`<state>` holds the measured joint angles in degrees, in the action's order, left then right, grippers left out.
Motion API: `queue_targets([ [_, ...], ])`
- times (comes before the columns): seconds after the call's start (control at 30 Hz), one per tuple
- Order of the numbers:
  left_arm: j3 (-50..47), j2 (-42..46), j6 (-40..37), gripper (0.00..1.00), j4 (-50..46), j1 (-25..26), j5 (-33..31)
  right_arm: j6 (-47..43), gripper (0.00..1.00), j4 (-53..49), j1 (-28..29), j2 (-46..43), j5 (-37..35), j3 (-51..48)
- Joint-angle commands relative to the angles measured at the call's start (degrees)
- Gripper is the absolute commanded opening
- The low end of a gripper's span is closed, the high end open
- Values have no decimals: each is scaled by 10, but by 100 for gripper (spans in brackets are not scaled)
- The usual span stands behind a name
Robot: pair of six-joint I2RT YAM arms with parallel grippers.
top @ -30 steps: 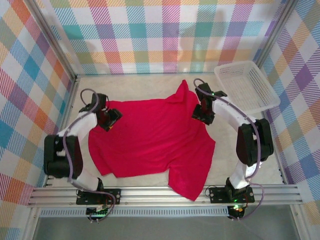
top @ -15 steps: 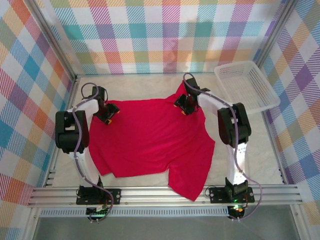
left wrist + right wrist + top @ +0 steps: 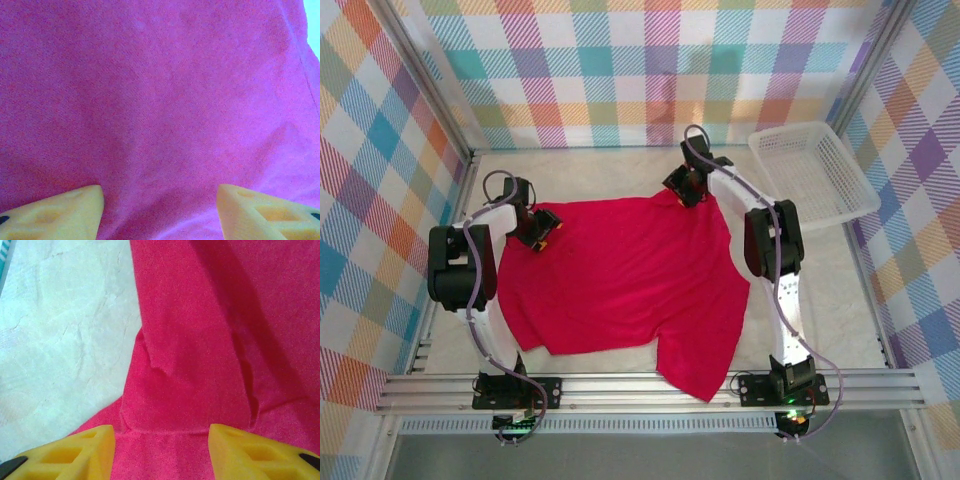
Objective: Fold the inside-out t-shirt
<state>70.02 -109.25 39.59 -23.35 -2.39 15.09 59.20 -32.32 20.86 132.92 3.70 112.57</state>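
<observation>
Occupying the far right corner of the table [image 3: 580,175], white basket [image 3: 815,172]; crimson t-shirt [image 3: 620,275] spread out; left gripper [image 3: 160,205], right gripper [image 3: 162,445] agape on it

The t-shirt [image 3: 620,270] is soft, matt red cloth with a fine knit. The table [image 3: 60,340] looks pale, smooth, faintly veined. The basket [image 3: 810,170] is white plastic mesh.

T-shirt [image 3: 150,100] outline beyond left-wrist frame

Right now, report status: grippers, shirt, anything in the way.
Both open: left gripper over t-shirt, right gripper at its far edge. Shirt spread out, not yet folded. White basket far right, apart from cloth.
</observation>
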Motion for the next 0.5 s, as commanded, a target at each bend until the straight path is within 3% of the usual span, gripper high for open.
queue_targets([
  [0.0, -18, 9, 1, 62, -26, -2, 11, -2, 54, -59, -5, 18, -8, 11],
  [0.47, -10, 27, 4, 62, -32, -2, 25, 1, 60, -37, -7, -24, -22, -52],
])
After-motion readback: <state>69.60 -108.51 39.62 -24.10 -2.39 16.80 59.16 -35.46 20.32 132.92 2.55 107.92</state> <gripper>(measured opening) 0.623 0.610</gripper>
